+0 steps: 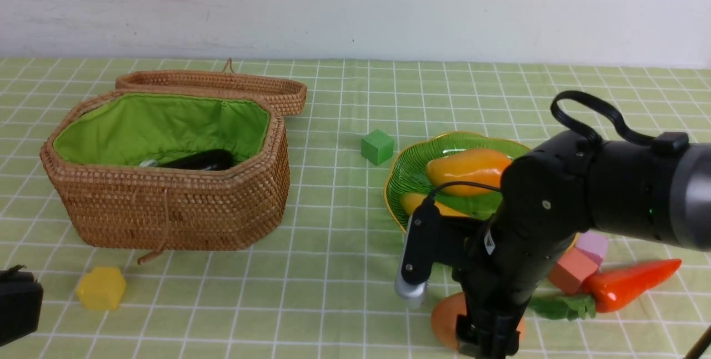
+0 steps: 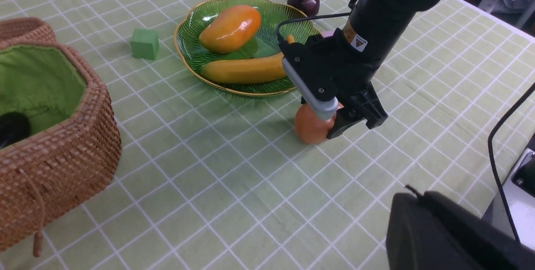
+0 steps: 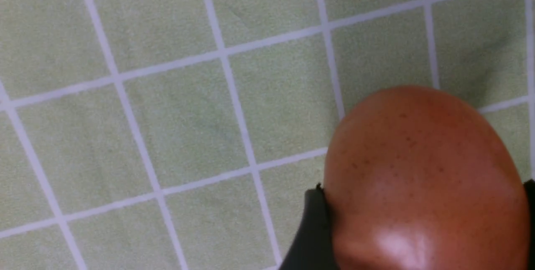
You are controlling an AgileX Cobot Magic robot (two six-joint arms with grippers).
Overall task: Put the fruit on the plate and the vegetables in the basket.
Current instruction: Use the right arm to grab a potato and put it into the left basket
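My right gripper is down at the table and shut on the round tan-brown potato, its fingers against both sides of the potato, which rests on the cloth. The mango and banana lie on the green plate. The mangosteen stands to the right of the plate, hidden by my arm in the front view. The carrot lies at the right. The eggplant lies in the open basket. My left gripper is shut and empty at the near left.
The basket's lid lies open behind it. A green cube sits left of the plate, a yellow block in front of the basket. A red block and a pink block sit beside the carrot.
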